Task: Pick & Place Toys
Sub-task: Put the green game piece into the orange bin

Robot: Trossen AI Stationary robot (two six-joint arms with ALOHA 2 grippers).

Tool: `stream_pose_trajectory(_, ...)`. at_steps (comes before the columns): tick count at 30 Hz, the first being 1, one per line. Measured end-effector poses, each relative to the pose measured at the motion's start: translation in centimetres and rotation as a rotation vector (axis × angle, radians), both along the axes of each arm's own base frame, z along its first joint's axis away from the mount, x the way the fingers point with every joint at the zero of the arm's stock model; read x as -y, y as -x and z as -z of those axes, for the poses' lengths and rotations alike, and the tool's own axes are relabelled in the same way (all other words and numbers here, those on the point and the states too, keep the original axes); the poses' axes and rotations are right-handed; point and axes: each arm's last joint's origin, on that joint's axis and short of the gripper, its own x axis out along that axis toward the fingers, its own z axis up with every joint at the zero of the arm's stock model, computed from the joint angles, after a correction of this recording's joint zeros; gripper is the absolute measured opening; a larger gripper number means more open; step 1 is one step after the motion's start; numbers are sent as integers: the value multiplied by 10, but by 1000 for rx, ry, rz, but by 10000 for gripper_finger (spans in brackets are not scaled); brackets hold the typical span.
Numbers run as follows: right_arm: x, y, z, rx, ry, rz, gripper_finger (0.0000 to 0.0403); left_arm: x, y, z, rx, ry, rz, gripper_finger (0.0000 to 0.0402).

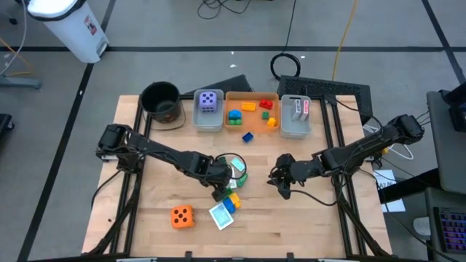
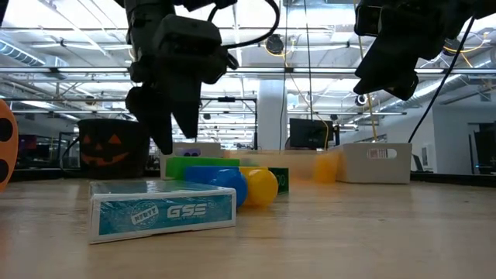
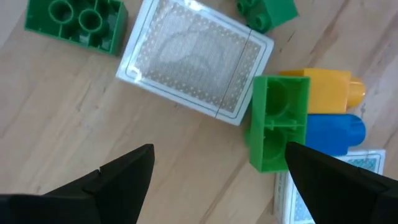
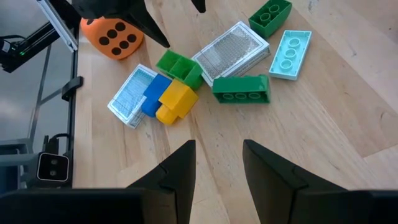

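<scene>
left wrist view: left end effector point(image 3: 217, 180) wide open, empty, green brick point(image 3: 278, 121) just beyond fingertips.

Orange die point(image 2: 4, 151) cut off at low view's edge, bin contents point(image 2: 325, 167) blurred, perhaps bricks

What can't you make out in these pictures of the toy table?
- Orange die, low view: cut off by the picture's edge.
- Cards in the grey bin, high view: too small to read.
- Bricks under the left gripper, high view: partly hidden by the arm.
- Teal card box, left wrist view: covered by a finger.
</scene>
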Motion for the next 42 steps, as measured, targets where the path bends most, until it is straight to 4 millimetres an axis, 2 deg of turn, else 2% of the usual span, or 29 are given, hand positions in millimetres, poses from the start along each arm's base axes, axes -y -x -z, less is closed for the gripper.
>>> stream_pose_trajectory(19,0,0,0,-1,-6,4,123,12,-7,33,-85,15,-3,360)
stream_pose_trajectory(24,0,0,0,-2,-8,7,123,13,-9,40,-96,20,-31,309)
stream_pose_trajectory(30,0,0,0,-1,-8,9,123,13,-10,40,-84,16,-40,231)
stream_pose_trajectory(42,0,0,0,0,-7,9,123,13,-10,40,-86,24,-23,110)
